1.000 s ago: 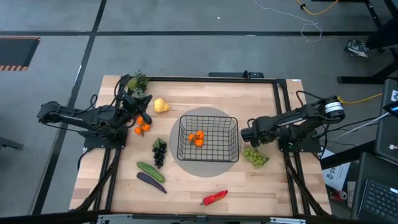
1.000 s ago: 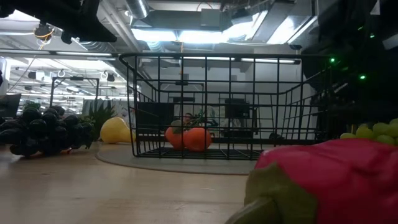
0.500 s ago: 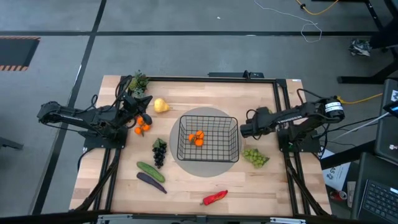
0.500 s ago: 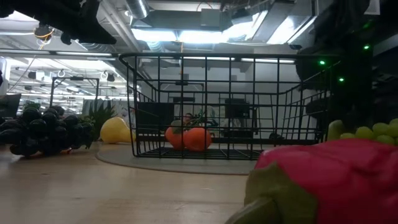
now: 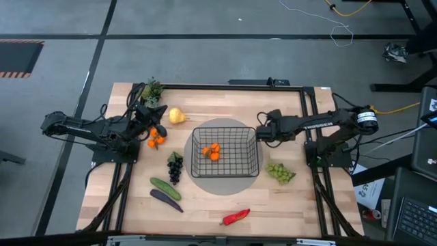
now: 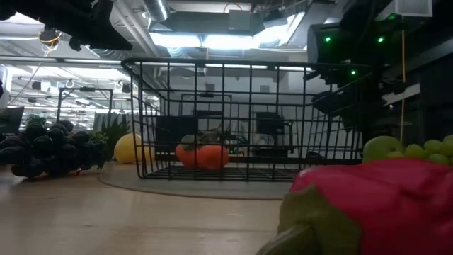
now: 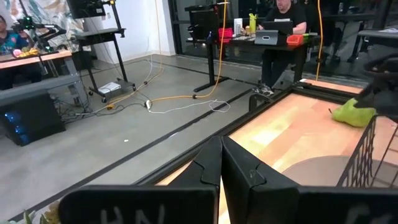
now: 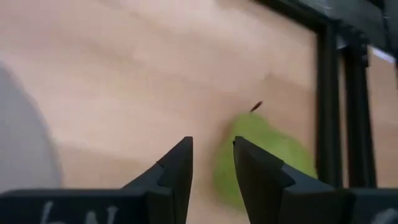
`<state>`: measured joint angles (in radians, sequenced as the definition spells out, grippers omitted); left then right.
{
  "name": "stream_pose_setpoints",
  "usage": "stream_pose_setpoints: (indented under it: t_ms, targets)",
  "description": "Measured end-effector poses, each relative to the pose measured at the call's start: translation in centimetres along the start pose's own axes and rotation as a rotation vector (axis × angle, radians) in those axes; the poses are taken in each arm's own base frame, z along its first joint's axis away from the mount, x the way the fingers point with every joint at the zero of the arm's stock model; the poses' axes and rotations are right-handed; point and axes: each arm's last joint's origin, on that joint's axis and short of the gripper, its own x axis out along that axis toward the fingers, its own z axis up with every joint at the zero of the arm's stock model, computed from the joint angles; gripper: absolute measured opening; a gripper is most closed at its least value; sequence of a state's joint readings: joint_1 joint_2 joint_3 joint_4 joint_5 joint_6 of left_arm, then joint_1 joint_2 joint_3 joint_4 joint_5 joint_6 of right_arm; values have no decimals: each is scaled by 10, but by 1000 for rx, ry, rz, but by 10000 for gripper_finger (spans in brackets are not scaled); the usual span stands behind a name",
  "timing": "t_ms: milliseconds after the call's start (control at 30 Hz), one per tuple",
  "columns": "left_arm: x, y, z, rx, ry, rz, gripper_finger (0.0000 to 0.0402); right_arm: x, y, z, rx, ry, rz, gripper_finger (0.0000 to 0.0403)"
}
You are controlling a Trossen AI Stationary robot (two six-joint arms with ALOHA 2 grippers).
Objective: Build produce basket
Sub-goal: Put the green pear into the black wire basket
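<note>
The black wire basket (image 5: 224, 152) sits on a round grey mat (image 5: 225, 183) in the middle of the bench (image 5: 287, 102), with a small cluster of oranges (image 5: 211, 152) inside it. The right gripper (image 5: 258, 132) is at the basket's far right corner, its fingers (image 8: 180, 165) partly spread with nothing between them; a green pear (image 8: 261, 158) lies on the wood just beyond. The left gripper (image 7: 221, 146) is pressed together and empty, hovering by the yellow pear (image 5: 177, 116) and more oranges (image 5: 156, 139). Dark grapes (image 5: 175, 166), cucumber (image 5: 165, 188), eggplant (image 5: 166, 199), red pepper (image 5: 235, 216) and green grapes (image 5: 280, 171) lie around the basket.
</note>
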<state>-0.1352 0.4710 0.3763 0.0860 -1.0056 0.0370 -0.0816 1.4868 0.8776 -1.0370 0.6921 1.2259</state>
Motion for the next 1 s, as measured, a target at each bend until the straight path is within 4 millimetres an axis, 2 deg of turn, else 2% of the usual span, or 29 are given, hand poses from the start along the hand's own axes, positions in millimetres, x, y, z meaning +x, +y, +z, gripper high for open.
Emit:
stream_pose_setpoints:
  t_ms: [200,367,500,733,1000]
  targets:
    - [0,0,-1,8,5,0,0,16,-8,15,23,86,-34,118]
    - [0,0,-3,33,21,-1,0,28,-7,26,-39,222,81,118]
    - [0,0,-4,45,29,-1,0,35,-10,32,-31,284,110,118]
    - [0,0,-4,44,28,0,0,38,-19,30,-24,443,119,118]
    - [0,0,-4,44,28,-1,0,34,-36,21,-70,541,-55,118]
